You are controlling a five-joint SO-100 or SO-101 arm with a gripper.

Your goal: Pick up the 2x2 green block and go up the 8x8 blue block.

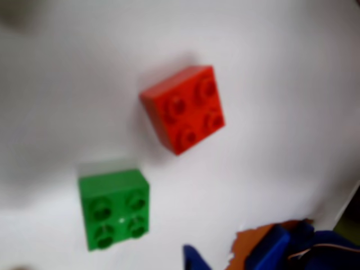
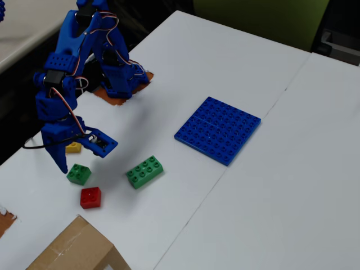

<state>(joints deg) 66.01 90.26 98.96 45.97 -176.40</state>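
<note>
In the fixed view the blue arm (image 2: 73, 67) bends down over the left end of the white counter (image 2: 225, 67), its pincer (image 2: 63, 166) hanging just above and left of the green block (image 2: 79, 174); whether its fingers are spread or pressed together I cannot tell (nothing shows between them). The green block sits flat, studs up, with a red brick (image 2: 90, 197) just nearer and a yellow brick (image 2: 73, 148) just beyond, partly hidden by the arm. A longer green brick (image 2: 144, 171) lies to the right. The blue plate (image 2: 218, 129) lies flat well apart, farther right. The blurred wrist view shows the green block (image 1: 114, 207) and red brick (image 1: 184, 108) apart.
</note>
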